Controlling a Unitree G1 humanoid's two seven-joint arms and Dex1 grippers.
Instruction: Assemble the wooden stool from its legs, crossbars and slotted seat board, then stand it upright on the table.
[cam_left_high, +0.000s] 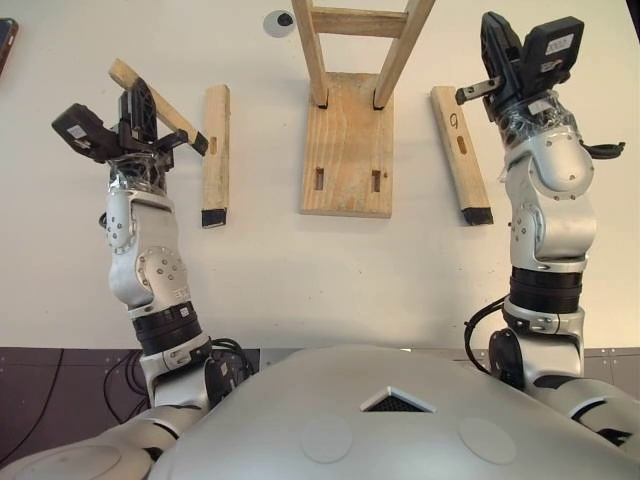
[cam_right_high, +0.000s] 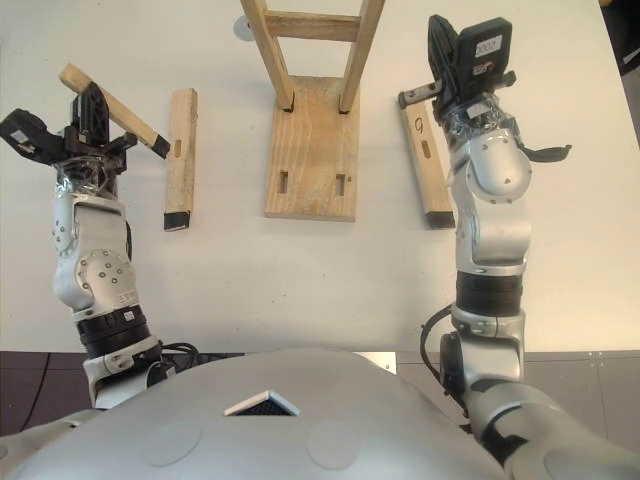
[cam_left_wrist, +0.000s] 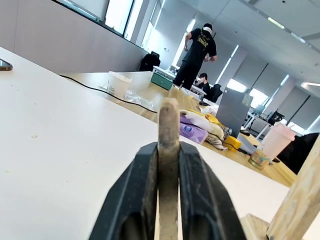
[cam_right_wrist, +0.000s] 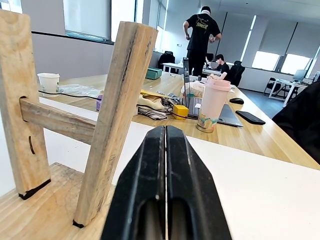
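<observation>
In the head view, the seat board (cam_left_high: 345, 150) is lying flat in the middle of the white table (cam_left_high: 300, 280). Two upright legs (cam_left_high: 311, 55) are standing in its far slots, and a rung (cam_left_high: 360, 20) is joining them. The two near slots are showing open. One spare leg (cam_left_high: 215, 150) is lying on the table left of the board. Another spare leg (cam_left_high: 460, 150) is lying to its right, and both are apart from the board. The left claw (cam_left_high: 138, 100) is hanging left of the left spare leg and pinching a thin crossbar (cam_left_high: 178, 120). The crossbar is slanting, with one end showing just beside that leg. The right claw (cam_left_high: 497, 35) is hanging near the far end of the right spare leg, with nothing in it.

In the left wrist view, the two black fingers (cam_left_wrist: 137, 190) are pressing on either side of the crossbar, which is sticking out past their tips. A corner of the board and one upright leg are showing at the edge.

In the right wrist view, the black fingers (cam_right_wrist: 145, 190) are pressing flat against each other with nothing between them. The upright legs and rung are standing on the board just beside them.
</observation>
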